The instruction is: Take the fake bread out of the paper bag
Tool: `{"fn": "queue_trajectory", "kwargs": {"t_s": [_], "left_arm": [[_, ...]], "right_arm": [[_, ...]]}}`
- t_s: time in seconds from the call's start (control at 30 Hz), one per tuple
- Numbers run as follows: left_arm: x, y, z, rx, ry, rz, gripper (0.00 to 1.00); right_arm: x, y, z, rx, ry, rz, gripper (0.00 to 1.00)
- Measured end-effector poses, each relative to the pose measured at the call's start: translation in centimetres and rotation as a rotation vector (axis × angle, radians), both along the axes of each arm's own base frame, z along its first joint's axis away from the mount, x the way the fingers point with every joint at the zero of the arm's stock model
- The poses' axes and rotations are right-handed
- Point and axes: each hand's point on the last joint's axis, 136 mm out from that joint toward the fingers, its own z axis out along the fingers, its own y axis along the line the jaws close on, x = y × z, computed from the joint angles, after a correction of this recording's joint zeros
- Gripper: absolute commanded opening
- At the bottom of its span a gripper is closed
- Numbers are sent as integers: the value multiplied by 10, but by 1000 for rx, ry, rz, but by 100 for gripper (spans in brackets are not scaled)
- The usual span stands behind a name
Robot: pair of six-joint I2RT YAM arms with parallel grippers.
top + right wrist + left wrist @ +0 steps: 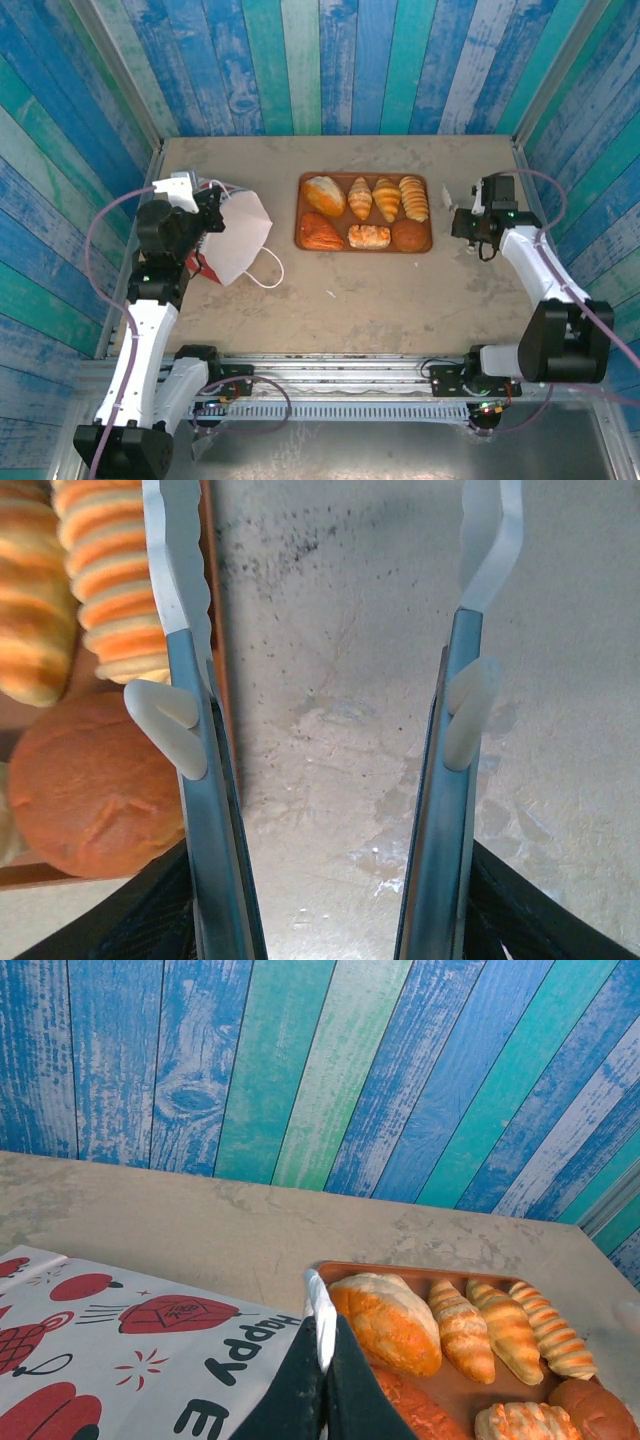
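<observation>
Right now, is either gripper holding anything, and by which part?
The left gripper is shut on the paper bag, pinching its white edge. The right gripper is open and empty, over bare table.

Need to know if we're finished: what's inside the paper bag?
The paper bag shows its printed outside; its interior is hidden. Seven fake bread pieces sit on the tray.

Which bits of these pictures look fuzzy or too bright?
Right wrist view: the right end effector has pale fingertips washed out against the bright table. Left wrist view: the left end effector, pinching the paper bag, is blurry, the fake bread crisp. Top external view: soft light, faint shadows.
</observation>
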Motion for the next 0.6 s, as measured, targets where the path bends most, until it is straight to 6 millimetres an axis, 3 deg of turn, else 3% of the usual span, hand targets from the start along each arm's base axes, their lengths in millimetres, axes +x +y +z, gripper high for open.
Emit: {"fn": "queue_trajectory", "kwargs": {"t_s": [0.6], "left_arm": [[-1,1,1,1,-4,3,0]], "right_arm": [[27,-22,-63,-45,150,3,63]]}}
